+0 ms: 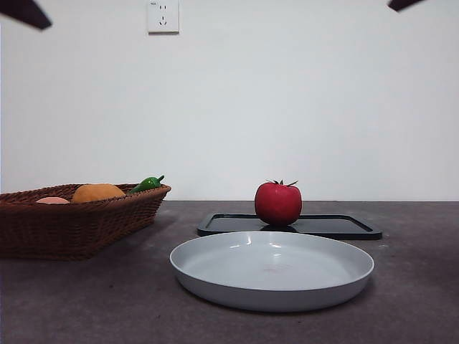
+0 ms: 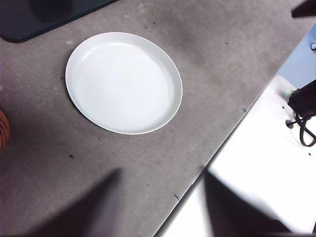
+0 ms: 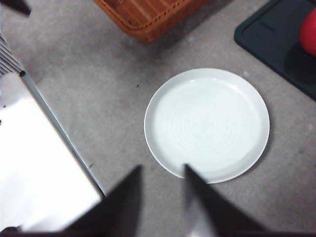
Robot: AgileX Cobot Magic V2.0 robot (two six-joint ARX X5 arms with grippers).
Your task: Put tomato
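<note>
Tomato (image 1: 278,203) sits upright on black tray (image 1: 290,226), stem up, toward the tray's middle, at the far side of the grey bench (image 1: 86,301). White plate (image 1: 272,269) lies just in front of the tray, nothing on it. Wicker basket (image 1: 75,218) at 9 o'clock of the plate, holding an orange fruit (image 1: 98,192), a green pepper (image 1: 147,184) and a pale pink item (image 1: 53,201) only partly visible.

Both arms wait high up, showing only as black tips at the front view's top corners. Left tool (image 2: 160,207) hangs above the bench edge near the plate (image 2: 123,81), jaws spread wide, gripping nothing; tomato not visible in its view, only a tray corner (image 2: 29,19). Right tool (image 3: 160,197) hovers over the plate's near rim (image 3: 207,123), jaws parted a moderate gap, holding nothing. From the right tool, tomato (image 3: 310,32) is well apart at about 1 o'clock, beyond the plate, on the tray (image 3: 276,39). Basket corner (image 3: 148,15) at about 12 o'clock.
</note>
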